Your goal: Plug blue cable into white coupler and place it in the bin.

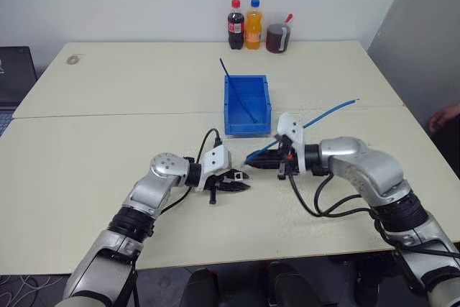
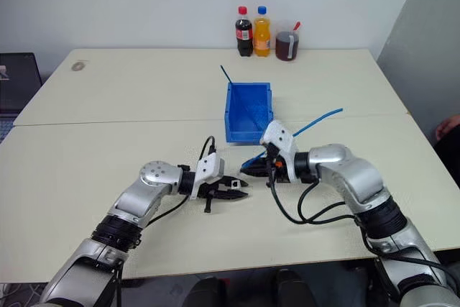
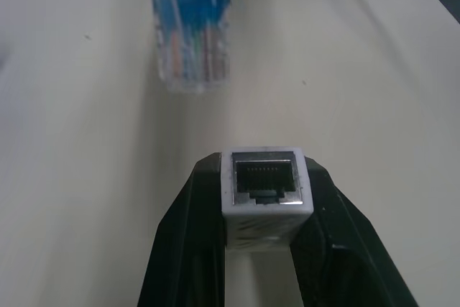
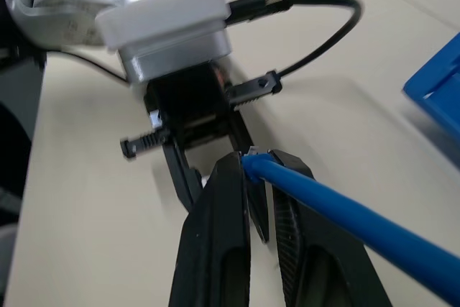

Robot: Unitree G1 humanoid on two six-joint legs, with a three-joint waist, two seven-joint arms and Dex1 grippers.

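My left gripper (image 1: 243, 180) is shut on the white coupler (image 3: 264, 188), whose dark socket faces away from the hand. My right gripper (image 1: 251, 159) is shut on the blue cable (image 1: 327, 113) near its end. The rest of the cable trails up and to the right over the table. The two grippers point at each other just in front of the bin (image 1: 248, 129). In the left wrist view the cable's clear plug (image 3: 190, 62) hangs a short way ahead of the socket, off to one side and not touching it. In the right wrist view the cable (image 4: 345, 213) runs out between my right fingers (image 4: 223, 228).
A thin darker blue cable (image 1: 226, 70) sticks up out of the bin. Two bottles (image 1: 244, 25) and a dark cup (image 1: 277, 37) stand at the table's far edge. A laptop (image 1: 14, 73) sits at far left. A person's hand (image 1: 445, 116) shows at the right edge.
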